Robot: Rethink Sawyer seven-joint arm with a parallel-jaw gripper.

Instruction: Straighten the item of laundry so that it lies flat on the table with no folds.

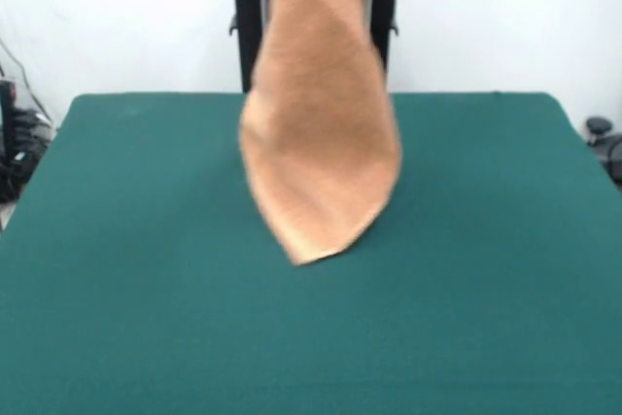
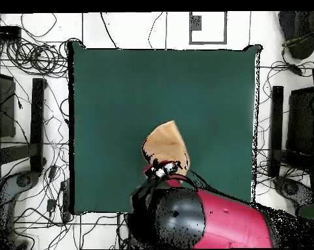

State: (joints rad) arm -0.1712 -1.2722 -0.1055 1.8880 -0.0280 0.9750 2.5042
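The robot's gripper (image 2: 161,170) shows only in the overhead view, at the end of the red and black arm (image 2: 211,218), closed on the top of the small light orange-tan terry-cloth towel (image 1: 321,133). The towel hangs lifted in a long tapering drape, its lowest corner pointing down over the middle of the large dark green felt-like table (image 1: 486,318).

Even, bright, diffuse light fills both views, with no glare on the green table (image 1: 117,240). In the front view the hanging towel (image 1: 321,133) looks soft and slightly blurred, and casts no clear shadow beneath it.
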